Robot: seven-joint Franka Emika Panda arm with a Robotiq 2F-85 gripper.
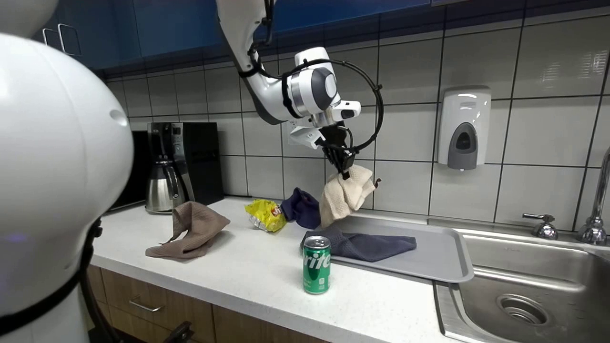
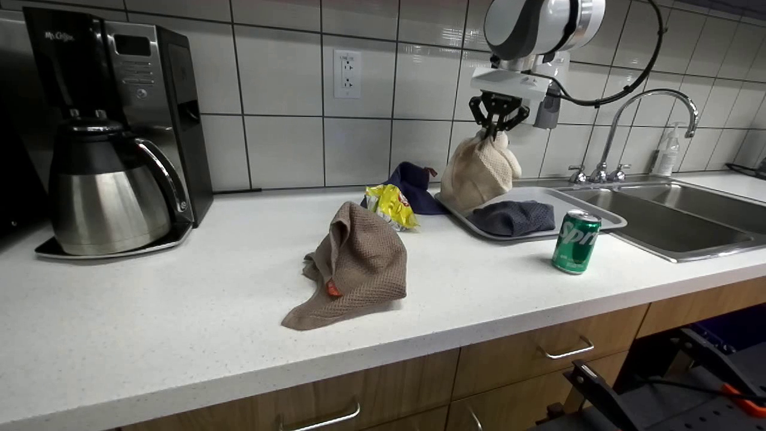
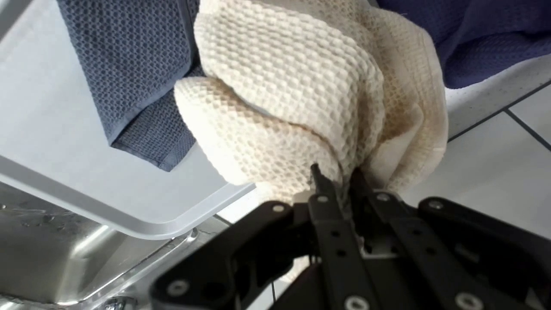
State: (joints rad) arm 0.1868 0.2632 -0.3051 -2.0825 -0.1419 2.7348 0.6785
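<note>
White counter [image 2: 197, 293], tiled wall [image 2: 281, 149] behind. Gripper [image 3: 336, 172] nearly closed, pinching cream waffle-weave cloth [image 2: 477, 172] by its gathered top; it hangs baggy, creased, right of centre in an exterior view.

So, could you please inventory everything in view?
Counter: 1, white, along wall
Sink: 1, silver, in counter
Tap: 1, silver, behind sink
Pump bottle: 1, whitish, behind sink
Tray: 1, grey, at sink edge
Cream cloth: 1, cream, by tray
Slate cloth: 1, bluish, on tray
Navy cloth: 1, navy, near wall
Brown cloth: 1, brown, on counter
Packet: 1, yellow, beside navy cloth
Sprite can: 1, green, on counter
Coffee maker: 1, black-silver, on counter
Dispenser: 1, white, on wall
Outlet: 1, white, on wall
Drawers: several, brown, under counter
Cupboards: several, blue, overhead
Arm: 1, white, over counter
Gripper: 1, black, gripping cream cloth
</note>
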